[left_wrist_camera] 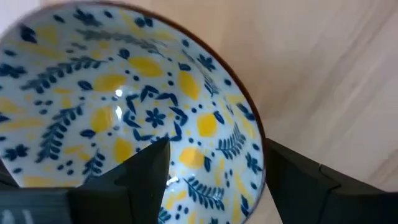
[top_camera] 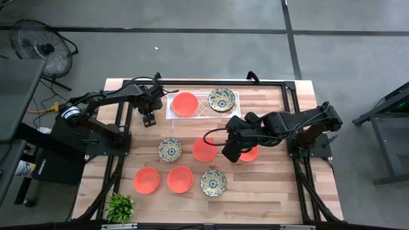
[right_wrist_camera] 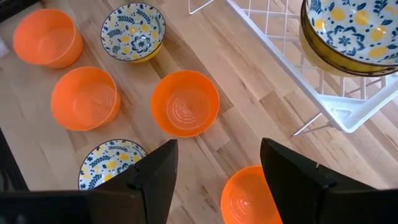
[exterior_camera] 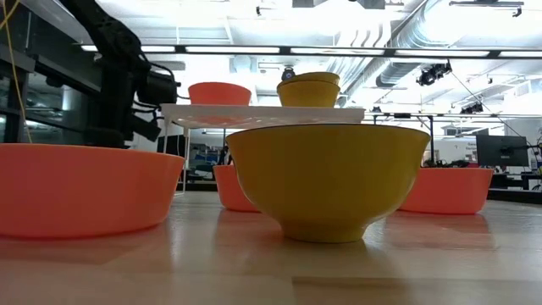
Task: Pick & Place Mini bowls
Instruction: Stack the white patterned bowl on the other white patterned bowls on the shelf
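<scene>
My left gripper [top_camera: 148, 118] [left_wrist_camera: 217, 144] is open at the tray's left end. It stands over a floral mini bowl [left_wrist_camera: 124, 106], which the arm hides in the high view. One finger [left_wrist_camera: 146, 171] is inside the bowl and the other [left_wrist_camera: 298, 180] is outside its rim. My right gripper [top_camera: 229, 154] [right_wrist_camera: 217, 144] is open and hovers between two orange bowls [top_camera: 204, 149] [top_camera: 250, 154]. The white tray [top_camera: 201, 114] carries an orange bowl [top_camera: 185, 104] and stacked floral bowls [top_camera: 222, 99]. Resting on the table are floral bowls [top_camera: 170, 149] [top_camera: 213, 182] and orange bowls [top_camera: 146, 181] [top_camera: 179, 179]. My left gripper stands astride the floral bowl's rim [left_wrist_camera: 258, 134], coming from above, with one finger in the hollow and one outside. The gap between the fingers is wide. Whether either finger touches the bowl, I cannot tell.
The tray stands on thin legs [exterior_camera: 185, 161] at the table's far side. A small green plant [top_camera: 119, 207] sits at the near left corner. Bare wood lies to the right of the near bowls [top_camera: 275, 185]. A fan [top_camera: 39, 45] stands on the floor beyond the table.
</scene>
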Tool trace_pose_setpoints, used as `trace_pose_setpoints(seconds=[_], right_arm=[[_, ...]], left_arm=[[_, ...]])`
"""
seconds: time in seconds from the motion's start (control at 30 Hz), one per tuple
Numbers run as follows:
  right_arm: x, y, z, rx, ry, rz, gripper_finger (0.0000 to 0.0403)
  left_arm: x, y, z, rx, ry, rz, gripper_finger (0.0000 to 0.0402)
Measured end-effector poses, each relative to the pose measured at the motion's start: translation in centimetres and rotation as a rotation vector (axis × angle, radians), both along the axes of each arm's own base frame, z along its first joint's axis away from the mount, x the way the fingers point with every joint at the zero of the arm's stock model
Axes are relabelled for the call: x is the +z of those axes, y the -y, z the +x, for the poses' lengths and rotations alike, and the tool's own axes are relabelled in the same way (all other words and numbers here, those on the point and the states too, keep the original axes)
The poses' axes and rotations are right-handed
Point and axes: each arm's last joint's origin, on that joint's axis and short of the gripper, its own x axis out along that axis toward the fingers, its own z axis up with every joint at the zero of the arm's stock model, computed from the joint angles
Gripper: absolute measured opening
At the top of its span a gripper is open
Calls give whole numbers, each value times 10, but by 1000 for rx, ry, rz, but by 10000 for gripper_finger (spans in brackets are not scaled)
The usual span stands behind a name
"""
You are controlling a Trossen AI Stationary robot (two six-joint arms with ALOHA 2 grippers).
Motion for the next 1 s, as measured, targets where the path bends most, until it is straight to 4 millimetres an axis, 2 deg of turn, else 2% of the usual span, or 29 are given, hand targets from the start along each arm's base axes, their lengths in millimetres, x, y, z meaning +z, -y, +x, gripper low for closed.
trace_pose_setpoints(seconds=[0.13,0.27,0.37,0.57,1.0], right_arm=[[0,0,0,0,0,0,216],[0,0,0,0,1,0,216],[0,0,0,1,2,3,216],[0,0,0,4,0,6,216],[0,0,0,24,-6,-6,216]], left_arm=[[0,-1,0,-31,-27,27,235],[0,-1,0,-44,-32,28,194],[0,-1,-1,-67,-39,23,145],[1,0,-1,-115,-31,-2,21],[3,1,-1,-138,-17,-15,7]])
